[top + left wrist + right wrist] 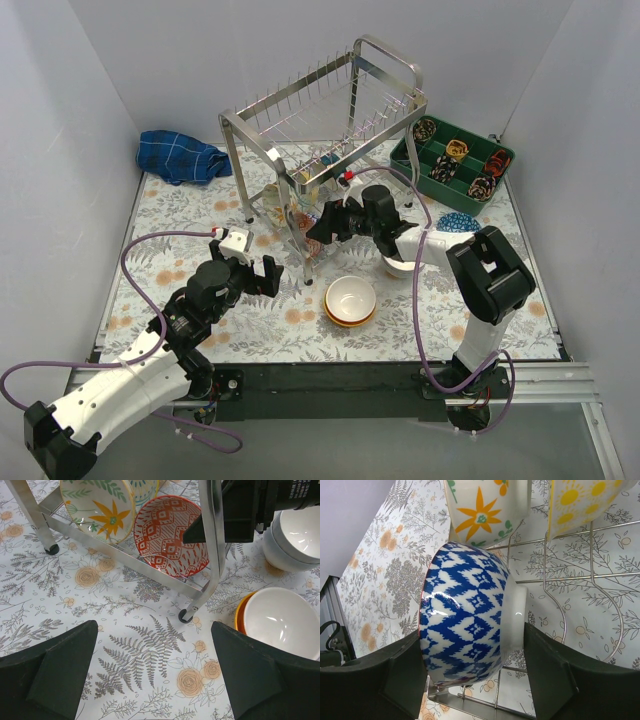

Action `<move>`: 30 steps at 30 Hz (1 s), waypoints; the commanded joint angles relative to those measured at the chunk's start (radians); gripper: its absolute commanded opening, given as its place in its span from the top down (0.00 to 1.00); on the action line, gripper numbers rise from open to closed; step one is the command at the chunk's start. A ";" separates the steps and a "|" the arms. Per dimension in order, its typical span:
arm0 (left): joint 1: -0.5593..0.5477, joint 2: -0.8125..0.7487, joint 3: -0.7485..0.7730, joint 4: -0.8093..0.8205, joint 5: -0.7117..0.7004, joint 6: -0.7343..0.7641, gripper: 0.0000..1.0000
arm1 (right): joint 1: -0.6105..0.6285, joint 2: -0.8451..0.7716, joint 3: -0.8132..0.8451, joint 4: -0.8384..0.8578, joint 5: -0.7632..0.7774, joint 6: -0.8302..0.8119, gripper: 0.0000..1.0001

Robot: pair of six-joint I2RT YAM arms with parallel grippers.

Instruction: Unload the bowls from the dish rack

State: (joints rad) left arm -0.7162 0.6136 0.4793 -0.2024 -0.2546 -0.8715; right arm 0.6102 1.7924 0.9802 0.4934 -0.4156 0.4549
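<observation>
The steel dish rack (330, 120) stands at the back centre. On its lower tier a bowl lies on its side, blue patterned outside (465, 615) and red-and-white inside (165, 535). My right gripper (318, 228) reaches into that tier and is shut on this bowl (472, 665), one finger at the rim and one at the foot. A cream floral bowl (485, 510) and a yellow-sun bowl (585, 500) stand behind it. My left gripper (155, 670) is open and empty, held well above the cloth in front of the rack's left legs (245, 270).
A white bowl nested in an orange one (350, 300) sits front centre. Stacked white bowls (400, 262) sit under the right arm. A blue patterned bowl (458, 220) lies to the right. The green tray (455, 160) is back right, a blue cloth (182, 157) back left.
</observation>
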 commanded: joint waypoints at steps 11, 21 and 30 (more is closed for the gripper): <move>0.004 -0.002 0.028 0.005 0.008 0.005 0.02 | 0.010 -0.094 0.060 -0.099 0.052 -0.107 0.92; 0.004 -0.002 0.028 0.006 0.014 0.003 0.02 | 0.014 -0.162 0.066 -0.170 0.158 -0.191 0.99; 0.003 -0.009 0.031 0.008 0.037 -0.018 0.02 | 0.013 -0.223 0.043 -0.176 0.244 -0.164 0.99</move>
State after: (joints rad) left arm -0.7162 0.6140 0.4797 -0.2024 -0.2424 -0.8742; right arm 0.6266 1.6402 0.9993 0.2775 -0.2203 0.2840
